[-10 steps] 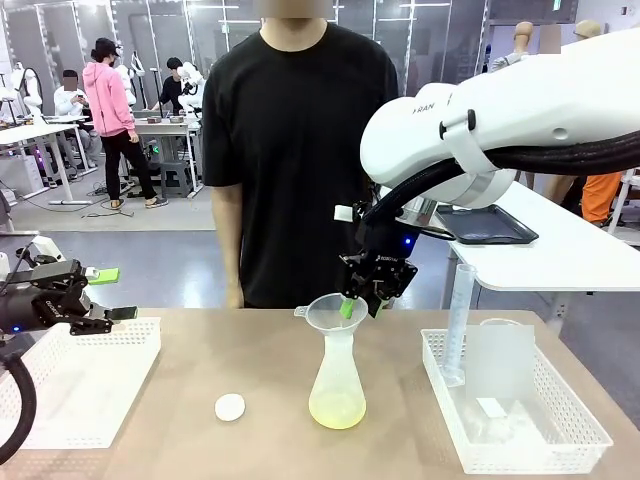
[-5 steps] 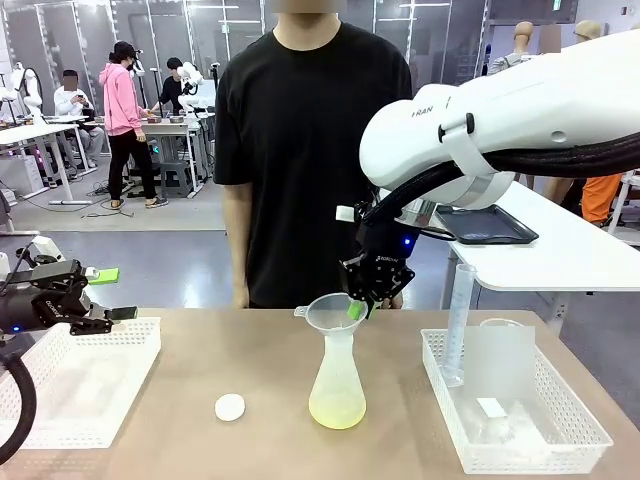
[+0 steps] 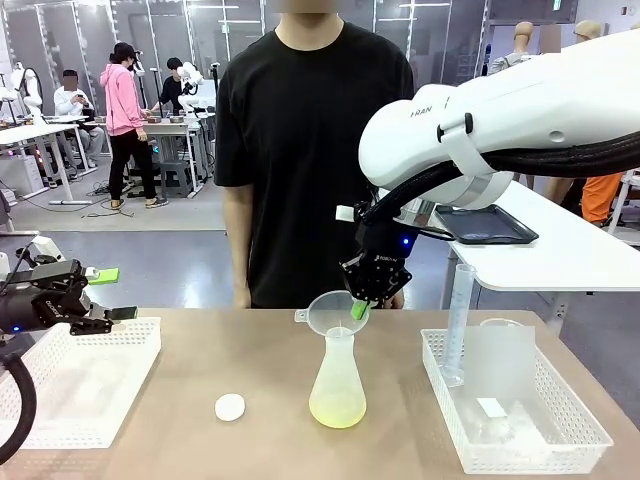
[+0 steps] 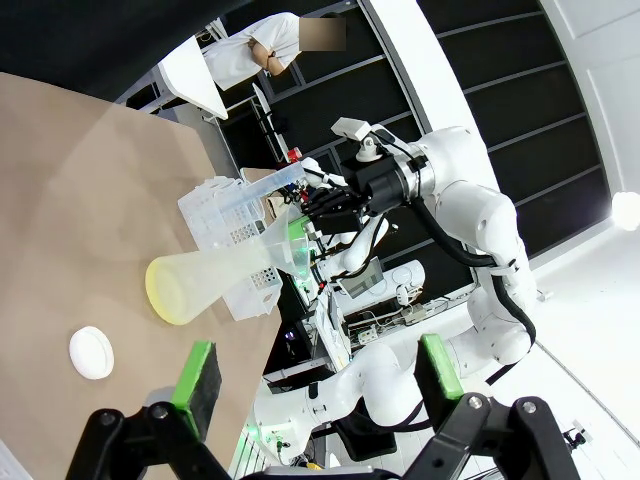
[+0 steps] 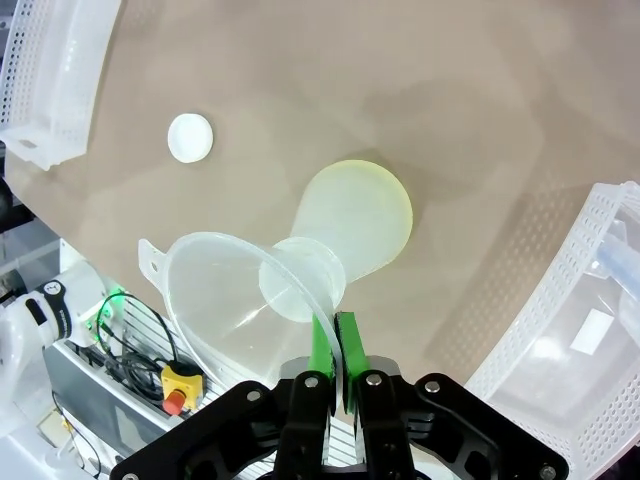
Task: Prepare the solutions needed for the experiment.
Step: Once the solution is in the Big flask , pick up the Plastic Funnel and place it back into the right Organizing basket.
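My right gripper [image 3: 359, 310] sits just right of centre in the front view. Its green pads are pressed together on the thin rim of the clear funnel [image 3: 333, 311]. In the right wrist view the rim passes between the two pads low in the frame, so I am pinching the funnel [image 5: 230, 290] and nothing else.

The funnel's spout points down into the neck of the conical flask [image 3: 337, 375], which stands upright on the table at lower centre. The solutions [image 3: 337, 409] lie as a shallow pale yellow layer in the bottom of that flask, well below the spout.

My left gripper [image 3: 114, 294] hangs at the left edge with its jaws spread wide and nothing between them, above the white tray [image 3: 140, 330].

I judge that the step in hand is taking the funnel off now that the liquid is in. The next move calls for a straight, slow rise so the spout clears the neck without dragging the light flask sideways or tipping it. The basket [image 3: 575, 440] at lower right, where the measuring cylinder [image 3: 460, 320] stands, looks a likely place to set the funnel down. Drips from the spout are the thing to watch.
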### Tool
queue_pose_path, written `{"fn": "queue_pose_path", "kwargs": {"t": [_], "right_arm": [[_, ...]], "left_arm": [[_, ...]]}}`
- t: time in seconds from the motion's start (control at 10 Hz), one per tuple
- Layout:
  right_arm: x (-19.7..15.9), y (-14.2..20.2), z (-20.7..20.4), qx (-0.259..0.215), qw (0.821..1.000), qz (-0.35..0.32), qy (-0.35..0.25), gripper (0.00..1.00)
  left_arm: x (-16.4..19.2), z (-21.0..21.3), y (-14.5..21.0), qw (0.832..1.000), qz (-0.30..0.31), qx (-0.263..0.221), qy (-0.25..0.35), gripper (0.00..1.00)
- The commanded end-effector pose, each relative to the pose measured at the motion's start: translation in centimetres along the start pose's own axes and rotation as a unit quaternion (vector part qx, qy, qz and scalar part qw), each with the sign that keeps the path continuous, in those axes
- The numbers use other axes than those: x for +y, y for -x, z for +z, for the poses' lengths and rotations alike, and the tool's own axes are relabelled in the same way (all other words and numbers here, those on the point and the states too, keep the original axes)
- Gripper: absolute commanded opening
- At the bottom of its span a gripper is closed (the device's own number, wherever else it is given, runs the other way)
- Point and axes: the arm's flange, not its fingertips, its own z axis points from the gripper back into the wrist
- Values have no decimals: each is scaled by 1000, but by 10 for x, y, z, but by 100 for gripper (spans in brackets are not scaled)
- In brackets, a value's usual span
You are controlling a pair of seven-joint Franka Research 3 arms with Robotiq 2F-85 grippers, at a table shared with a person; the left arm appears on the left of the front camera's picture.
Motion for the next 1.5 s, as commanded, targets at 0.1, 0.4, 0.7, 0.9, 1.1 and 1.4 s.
{"fn": "queue_pose_path", "kwargs": {"t": [0.1, 0.4, 0.7, 0.9, 1.1, 1.4], "right_arm": [[4, 2, 1, -8, 1000, -30, 2, 0], [12, 5, 17, -15, 1000, -13, -10, 0], [18, 6, 35, -42, 999, 3, -18, 0], [27, 12, 50, -49, 999, 16, -13, 0], [37, 18, 63, -55, 997, 36, -26, 0], [46, 36, 79, -53, 997, 34, -35, 0]], "left_arm": [[0, 0, -1, 1000, -2, 2, -5, 100], [0, 0, -1, 1000, -2, 2, -5, 100], [0, 0, -1, 1000, -2, 2, -5, 100], [0, 0, -1, 1000, -2, 2, -5, 100], [0, 0, -1, 1000, -2, 2, -5, 100], [0, 0, -1, 1000, -2, 2, -5, 100]]}}
